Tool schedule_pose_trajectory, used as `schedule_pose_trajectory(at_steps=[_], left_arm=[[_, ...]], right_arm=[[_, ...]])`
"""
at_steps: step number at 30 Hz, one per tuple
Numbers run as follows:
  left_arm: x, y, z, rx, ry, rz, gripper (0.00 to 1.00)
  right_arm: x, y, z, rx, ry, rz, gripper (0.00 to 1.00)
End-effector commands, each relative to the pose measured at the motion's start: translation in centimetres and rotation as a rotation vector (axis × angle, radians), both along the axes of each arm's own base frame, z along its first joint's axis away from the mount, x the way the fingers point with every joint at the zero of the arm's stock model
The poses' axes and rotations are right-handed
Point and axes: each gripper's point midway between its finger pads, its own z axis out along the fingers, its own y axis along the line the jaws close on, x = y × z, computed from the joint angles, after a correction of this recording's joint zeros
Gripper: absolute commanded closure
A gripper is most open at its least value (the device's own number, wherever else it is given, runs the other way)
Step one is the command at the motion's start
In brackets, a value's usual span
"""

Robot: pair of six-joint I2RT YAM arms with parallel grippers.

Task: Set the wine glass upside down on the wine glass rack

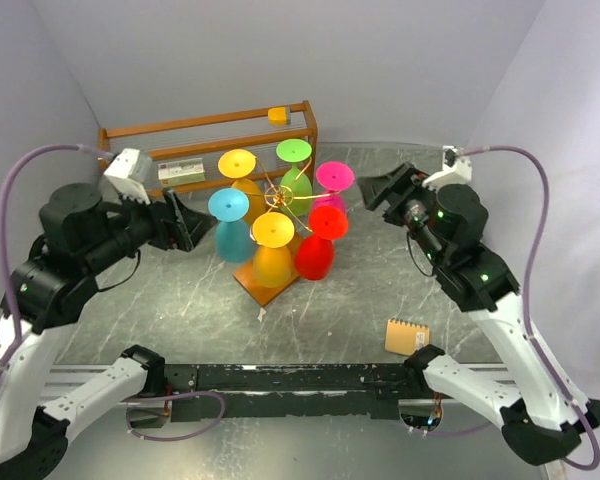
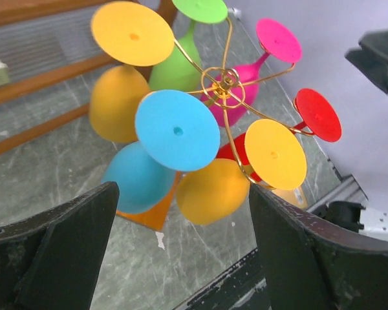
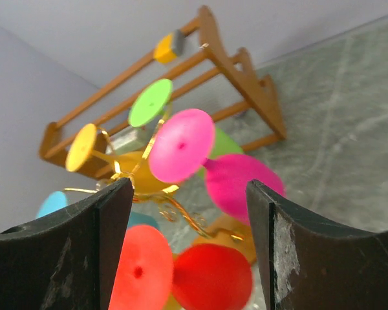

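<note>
Left gripper [image 1: 202, 222], right gripper [image 1: 368, 190] gape beside rack [image 1: 263, 287].

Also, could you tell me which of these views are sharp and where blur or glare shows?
Top external: even soft light, all sharp, faint sheen on the table. Left wrist: the blue glass is crisp, the wooden shelf behind soft. Right wrist: the pink glass and red glass are blurred.

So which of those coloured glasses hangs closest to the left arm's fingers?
The blue glass, the only blue one, hanging on the side facing the left fingers; the other five hang farther off.
</note>
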Motion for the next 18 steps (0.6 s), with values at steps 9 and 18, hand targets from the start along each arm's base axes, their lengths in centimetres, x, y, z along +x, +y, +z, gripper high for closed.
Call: schedule_pose_trajectory(at_steps=[9,18], left_arm=[[-2.0,10.1,2.5,-0.002,-0.186,0.469,0.04],[-3.7,13.4,3.9,0.029,-0.240,0.588,0.05]], right_arm=[[-7.2,-11.8,-3.3,-0.298,0.061,-0.303,0.07],[-9.8,-15.9,-1.0,-0.341,0.025,-0.430,0.00]])
